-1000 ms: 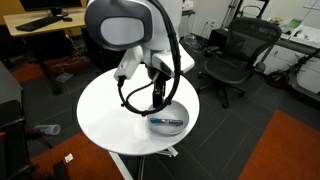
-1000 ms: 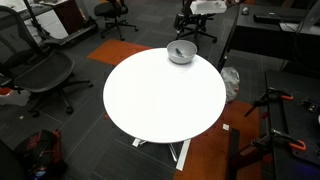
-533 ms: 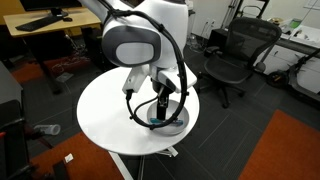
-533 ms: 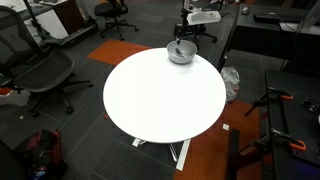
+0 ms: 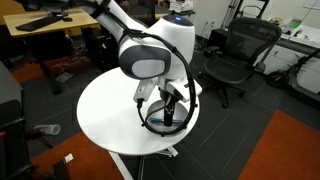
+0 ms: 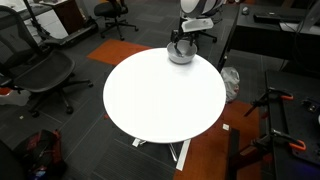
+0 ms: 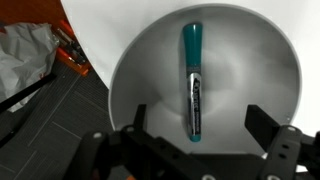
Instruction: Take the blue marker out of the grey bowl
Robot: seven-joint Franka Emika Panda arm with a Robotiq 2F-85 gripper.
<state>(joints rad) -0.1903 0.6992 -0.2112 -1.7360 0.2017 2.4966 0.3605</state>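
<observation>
**Closing in on the grey bowl, jaws spread wide**

Compared with half a second ago, my arm has swung further across the white round table [image 5: 105, 105] and sunk lower, so its big rounded joint now hangs over the table's far side. A second ago the blue marker showed in an exterior view; it still shows there now.

My gripper [image 7: 198, 125] points straight down into the grey bowl [image 7: 255, 60], its jaws parted and holding nothing. In the wrist view my two fingers [image 7: 135, 125] stand on either side of the blue marker [image 7: 192, 80], not touching it. It lies flat on the bowl's bottom, one teal end away from me and the other between my fingertips.

In both exterior views my gripper [image 5: 165, 110] [image 6: 181, 42] sits just above the bowl [image 5: 183, 120] [image 6: 181, 56], which rests near the table's edge [image 6: 165, 100].
</observation>
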